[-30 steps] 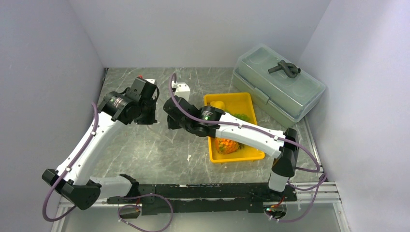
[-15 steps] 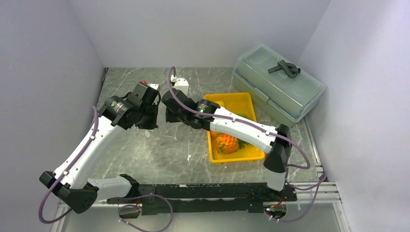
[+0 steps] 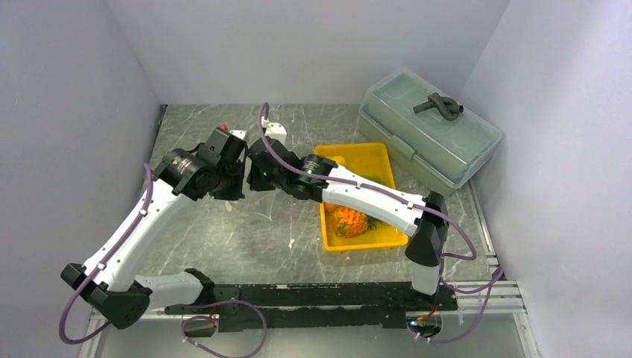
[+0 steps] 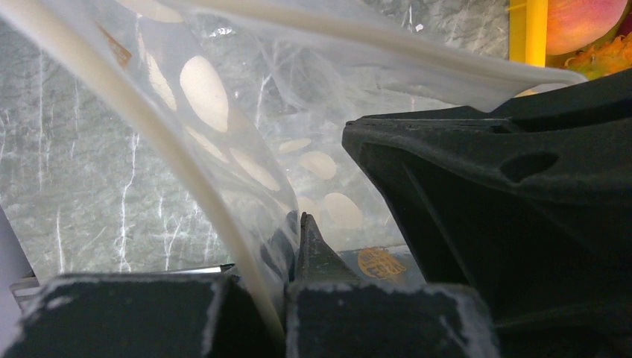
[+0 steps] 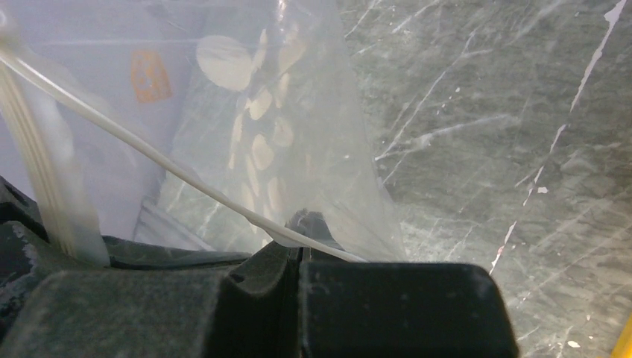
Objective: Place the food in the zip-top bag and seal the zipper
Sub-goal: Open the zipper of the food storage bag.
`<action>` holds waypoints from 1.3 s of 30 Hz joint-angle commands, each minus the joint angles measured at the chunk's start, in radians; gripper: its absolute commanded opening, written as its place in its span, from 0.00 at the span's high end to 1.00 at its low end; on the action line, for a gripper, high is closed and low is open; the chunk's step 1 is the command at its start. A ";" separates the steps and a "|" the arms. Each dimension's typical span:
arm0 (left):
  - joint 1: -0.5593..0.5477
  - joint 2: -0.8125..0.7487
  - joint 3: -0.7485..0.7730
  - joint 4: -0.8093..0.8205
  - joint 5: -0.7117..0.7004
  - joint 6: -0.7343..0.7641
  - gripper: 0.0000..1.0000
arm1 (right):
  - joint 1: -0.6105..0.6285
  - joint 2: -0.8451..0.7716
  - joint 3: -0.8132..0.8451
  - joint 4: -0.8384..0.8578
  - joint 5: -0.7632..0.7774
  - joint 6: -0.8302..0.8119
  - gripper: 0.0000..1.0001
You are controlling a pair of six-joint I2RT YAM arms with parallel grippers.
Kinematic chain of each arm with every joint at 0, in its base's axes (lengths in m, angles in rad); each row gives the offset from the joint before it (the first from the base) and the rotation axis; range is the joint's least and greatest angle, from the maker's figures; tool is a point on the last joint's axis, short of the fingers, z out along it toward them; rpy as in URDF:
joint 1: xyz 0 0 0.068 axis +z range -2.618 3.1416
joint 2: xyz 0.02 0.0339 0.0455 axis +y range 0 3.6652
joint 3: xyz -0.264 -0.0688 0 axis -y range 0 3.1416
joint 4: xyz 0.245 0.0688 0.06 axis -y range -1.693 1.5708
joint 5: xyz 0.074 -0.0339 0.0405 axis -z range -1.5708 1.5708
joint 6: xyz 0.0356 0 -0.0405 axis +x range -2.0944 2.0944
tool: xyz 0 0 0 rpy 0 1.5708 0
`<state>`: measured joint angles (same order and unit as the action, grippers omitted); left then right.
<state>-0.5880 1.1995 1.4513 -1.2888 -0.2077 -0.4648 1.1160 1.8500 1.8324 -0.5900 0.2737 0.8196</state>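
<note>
The clear zip-top bag, printed with white dots, hangs between my two grippers above the marble table. The left gripper is shut on the bag's mouth edge, where the whitish zipper curves down into the jaws. My right gripper is shut on the zipper too, with the bag draping away below it. From above, the left gripper and right gripper almost touch, left of the tray. Food stays in the tray: the orange pineapple, a green grape bunch, an orange round fruit.
The yellow tray sits right of centre, under the right forearm. A big grey-green lidded box stands at the back right. A small white block is part of the right arm's wrist. Walls close in on the left, back and right.
The two grippers have come closer together. The right one moved left and slightly away from me, the left one slightly towards me. The right forearm still reaches across the tray.
</note>
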 commanded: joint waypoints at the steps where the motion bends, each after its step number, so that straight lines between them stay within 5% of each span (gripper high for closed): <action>1: -0.008 -0.008 0.023 0.018 0.020 0.004 1.00 | -0.008 -0.001 0.003 0.043 0.049 0.024 1.00; 17: -0.008 -0.052 0.044 -0.048 0.036 0.005 1.00 | -0.021 -0.089 -0.166 -0.037 0.443 0.121 1.00; 39: -0.007 -0.065 0.122 -0.155 -0.152 0.014 1.00 | -0.044 -0.190 -0.318 -0.044 0.450 0.165 1.00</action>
<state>-0.6052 1.1713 1.5116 -1.3472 -0.2398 -0.4610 1.1080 1.6981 1.5475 -0.5579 0.6590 0.9936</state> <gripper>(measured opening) 0.009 0.009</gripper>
